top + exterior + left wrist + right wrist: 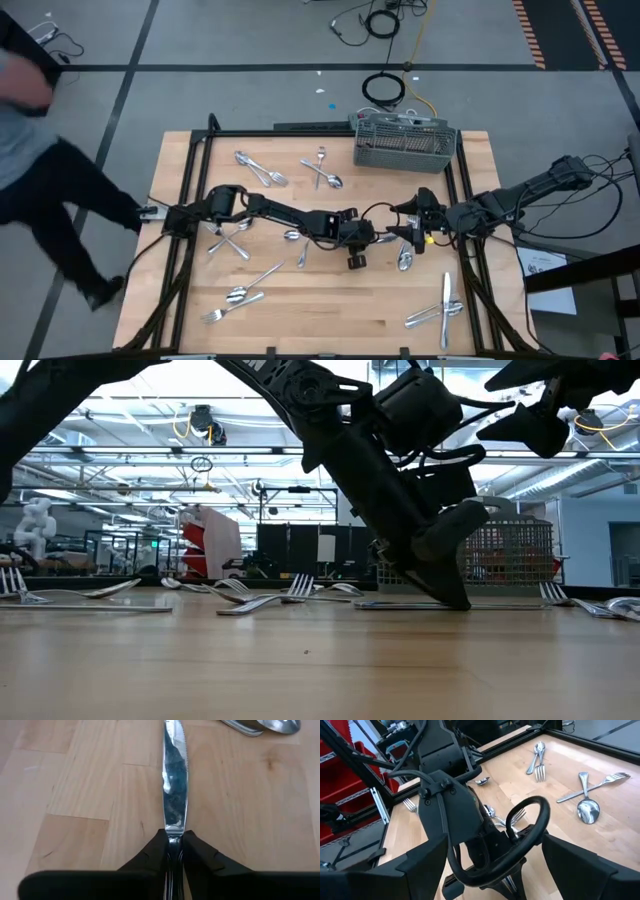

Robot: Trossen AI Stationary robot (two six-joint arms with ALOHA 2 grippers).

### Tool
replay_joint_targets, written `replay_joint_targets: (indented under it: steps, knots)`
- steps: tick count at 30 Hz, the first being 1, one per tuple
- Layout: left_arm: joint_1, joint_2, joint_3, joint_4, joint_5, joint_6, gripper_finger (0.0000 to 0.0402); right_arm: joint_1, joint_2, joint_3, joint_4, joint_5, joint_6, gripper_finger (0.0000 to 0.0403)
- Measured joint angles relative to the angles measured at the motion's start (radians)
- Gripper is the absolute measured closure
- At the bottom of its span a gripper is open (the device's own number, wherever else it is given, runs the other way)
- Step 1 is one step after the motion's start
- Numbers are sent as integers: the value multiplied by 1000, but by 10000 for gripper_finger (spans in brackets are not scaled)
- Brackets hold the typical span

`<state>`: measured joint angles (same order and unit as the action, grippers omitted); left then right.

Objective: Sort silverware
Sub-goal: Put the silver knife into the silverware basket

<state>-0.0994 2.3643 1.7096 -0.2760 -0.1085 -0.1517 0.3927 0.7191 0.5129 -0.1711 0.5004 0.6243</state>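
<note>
Item: table knife point(174, 785), one of the silverware lying scattered on the desk point(65, 795), flat near its middle. Left pincer point(174, 851) pinches the handle where it meets the blade. Right pincer point(418, 232) hangs close by, fingers spread, empty. Handling, judged: light, rigid, polished and slippery; low profile favours a narrow-edge grip at the handle

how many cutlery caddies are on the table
1: the grey caddy stands at the far edge of the table, right of centre. No second one shows in any view.
</note>
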Motion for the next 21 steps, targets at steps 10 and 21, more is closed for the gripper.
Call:
replay_joint_targets:
  steps: [10, 21]
  knots:
    - [1, -5, -2, 7, 3, 1, 337, 0, -76, 0, 1, 1, 0, 90]
    - [16, -32, -5, 16, 48, 4, 336, 0, -153, 0, 2, 5, 0, 90]
